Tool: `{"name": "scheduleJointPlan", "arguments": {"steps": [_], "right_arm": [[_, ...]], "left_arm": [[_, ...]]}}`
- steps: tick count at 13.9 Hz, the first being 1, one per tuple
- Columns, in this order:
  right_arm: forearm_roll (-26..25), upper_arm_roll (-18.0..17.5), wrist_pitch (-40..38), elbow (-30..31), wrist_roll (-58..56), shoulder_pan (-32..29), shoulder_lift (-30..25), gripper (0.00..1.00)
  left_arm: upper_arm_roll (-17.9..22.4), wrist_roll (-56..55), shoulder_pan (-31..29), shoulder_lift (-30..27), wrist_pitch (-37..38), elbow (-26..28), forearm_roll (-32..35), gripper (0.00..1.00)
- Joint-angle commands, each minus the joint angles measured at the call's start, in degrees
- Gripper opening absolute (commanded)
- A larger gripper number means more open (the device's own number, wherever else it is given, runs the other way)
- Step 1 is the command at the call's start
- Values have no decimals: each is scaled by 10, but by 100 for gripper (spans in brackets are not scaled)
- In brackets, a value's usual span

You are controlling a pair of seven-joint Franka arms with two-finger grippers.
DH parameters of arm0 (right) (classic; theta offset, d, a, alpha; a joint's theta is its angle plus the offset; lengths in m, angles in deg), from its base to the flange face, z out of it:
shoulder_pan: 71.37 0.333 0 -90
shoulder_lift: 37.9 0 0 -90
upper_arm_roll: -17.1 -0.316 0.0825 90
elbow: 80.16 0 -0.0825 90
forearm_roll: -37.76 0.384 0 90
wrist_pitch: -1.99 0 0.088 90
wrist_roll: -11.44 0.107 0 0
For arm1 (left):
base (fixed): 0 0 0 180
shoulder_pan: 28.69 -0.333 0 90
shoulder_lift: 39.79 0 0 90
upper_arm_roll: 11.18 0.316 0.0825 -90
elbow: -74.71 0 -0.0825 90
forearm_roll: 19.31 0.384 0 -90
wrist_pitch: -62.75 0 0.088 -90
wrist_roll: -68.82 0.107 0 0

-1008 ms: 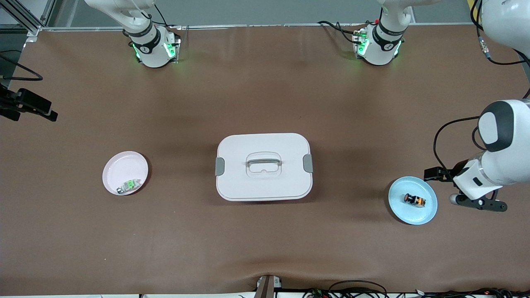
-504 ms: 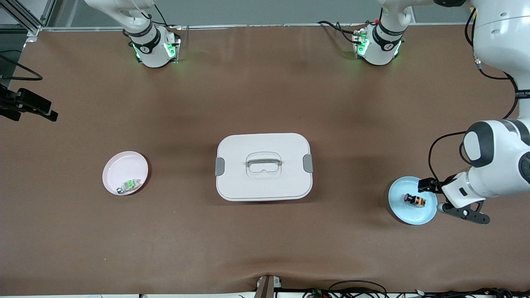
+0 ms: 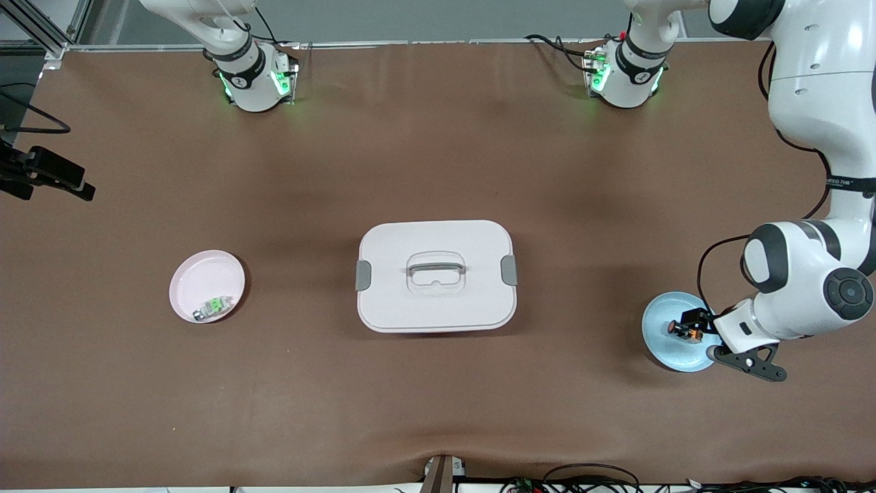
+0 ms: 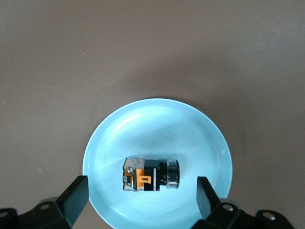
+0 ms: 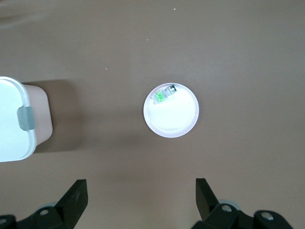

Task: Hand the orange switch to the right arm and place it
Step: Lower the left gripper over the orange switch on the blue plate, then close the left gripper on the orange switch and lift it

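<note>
Since a second ago, the left gripper [image 4: 141, 198] has been sliding in over the blue plate [image 3: 658, 346], and now it is hanging right above the orange switch [image 3: 684, 329]. Its two black fingers [image 4: 74, 196] are standing wide apart, one on each side of the switch, and they are not holding anything. They are not touching the switch either.

The orange switch is lying on its side in the middle of the blue plate [image 4: 200, 133]. In the left wrist view you can see its orange block [image 4: 138, 175] at one end and its black body with a shiny ring at the other end. The blue plate is sitting on the brown table [image 3: 438, 397] toward the left arm's end.

The right arm is waiting. Its gripper [image 5: 141, 198] is hanging high over the table near the pink plate [image 5: 178, 121], with its fingers [image 5: 74, 195] spread wide and nothing between them. The front view is showing only a dark part [image 3: 48, 174] at the picture's edge, toward the right arm's end.

The pink plate [image 3: 195, 274] is sitting toward the right arm's end of the table, and the small green-and-clear switch [image 3: 211, 306] is lying in it near the rim.

A white box [image 3: 436, 301] with a lid, a grey handle [image 3: 436, 270] and two grey clips is sitting between the two plates, well apart from both.
</note>
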Motion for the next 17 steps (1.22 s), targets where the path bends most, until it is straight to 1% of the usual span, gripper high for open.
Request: {"name": "scheduleJointPlan", "arguments": {"steps": [1,4,8,17], "right_arm": [[-16,-3,-1,8,-4,7,-8,100],[-16,-3,0,8,-5,8,-8,100],[-15,-3,-1,8,-27,7,-8,100],[-9,-3,0,9,-26,13,-8,100]], "left_arm": [[-2,18,-4,21,-21,-9,11,100],[-3,22,-5,29,-22,-6,3,100],[-4,21,-6,32,-22,17,0,100],[-4,22,-11,55,-23,17,1,100]]}}
